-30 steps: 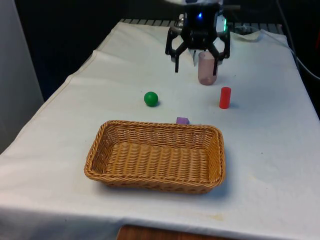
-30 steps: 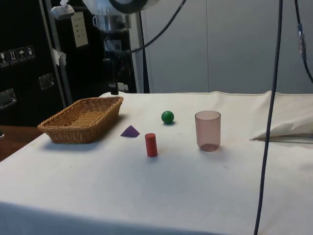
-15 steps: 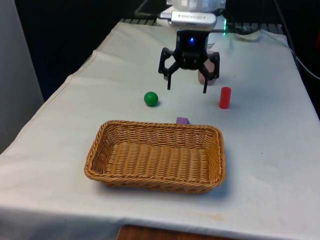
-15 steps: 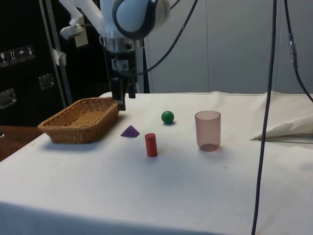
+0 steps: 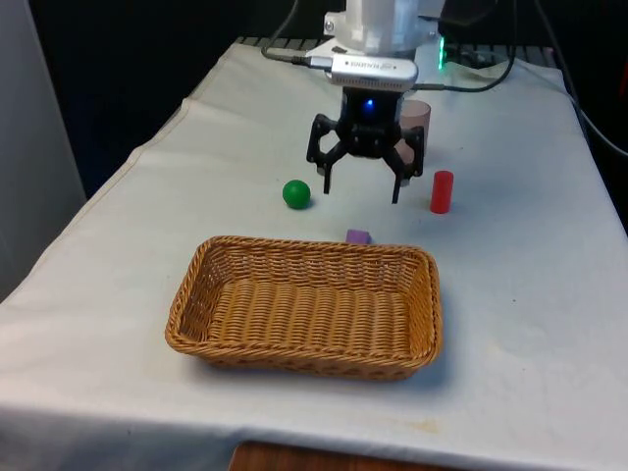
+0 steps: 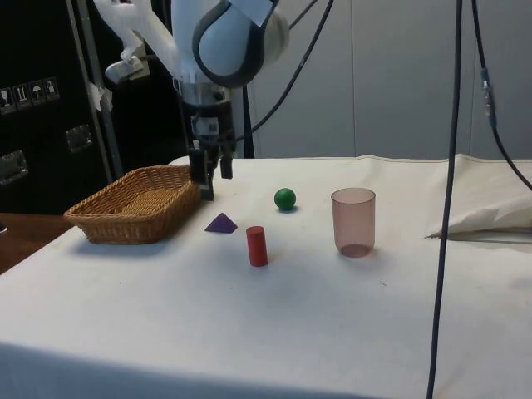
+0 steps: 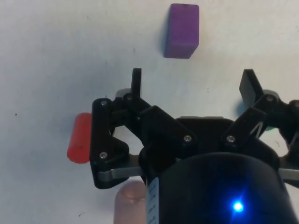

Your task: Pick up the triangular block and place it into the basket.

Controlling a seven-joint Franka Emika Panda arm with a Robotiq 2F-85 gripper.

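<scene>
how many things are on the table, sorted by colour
purple: 1, the triangular block
green: 1, the ball
red: 1, the cylinder
pink see-through: 1, the cup
tan wicker: 1, the basket
total: 5

Robotics lab, cloth-draped table [image 6: 349,307], hanging cables [image 6: 455,166], dark equipment cabinets [image 6: 41,108]
</scene>
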